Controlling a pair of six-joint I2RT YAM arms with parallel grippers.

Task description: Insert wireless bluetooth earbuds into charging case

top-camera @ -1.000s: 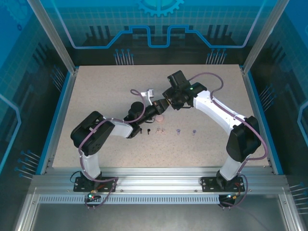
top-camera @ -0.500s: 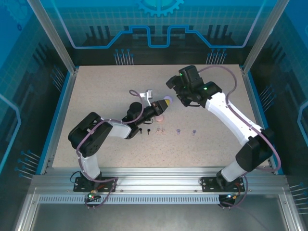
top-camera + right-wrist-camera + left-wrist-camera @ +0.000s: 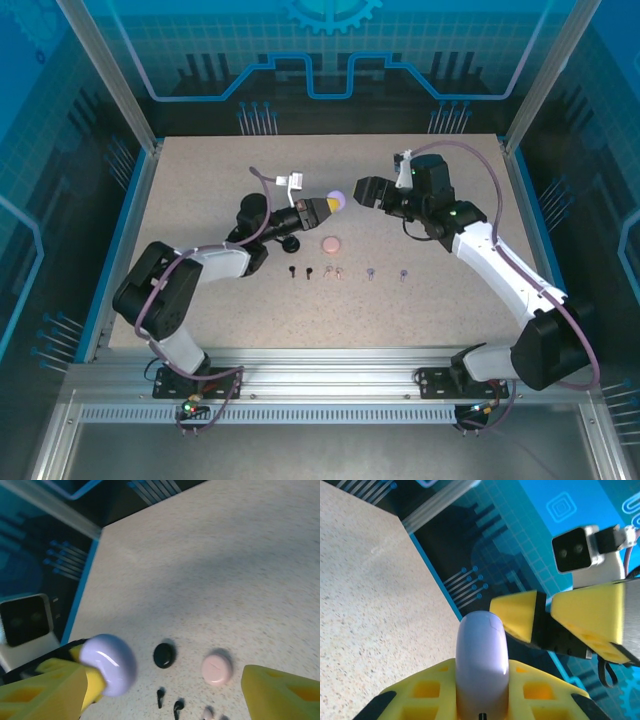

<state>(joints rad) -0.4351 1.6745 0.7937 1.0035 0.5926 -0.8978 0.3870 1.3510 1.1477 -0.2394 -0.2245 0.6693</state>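
The left gripper point(image 3: 322, 206) clenches the lilac case point(image 3: 337, 199) above the worktop point(image 3: 200, 200), the right gripper point(image 3: 364, 190) stands released just beside it, and the earbuds point(image 3: 340, 271) lie in a row below, judged light, rigid, slick, best pinched by the stem.

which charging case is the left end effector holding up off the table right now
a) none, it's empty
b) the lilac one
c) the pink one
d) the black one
B: the left end effector is clamped on the lilac case in the air, while the pink case and black case lie on the table.
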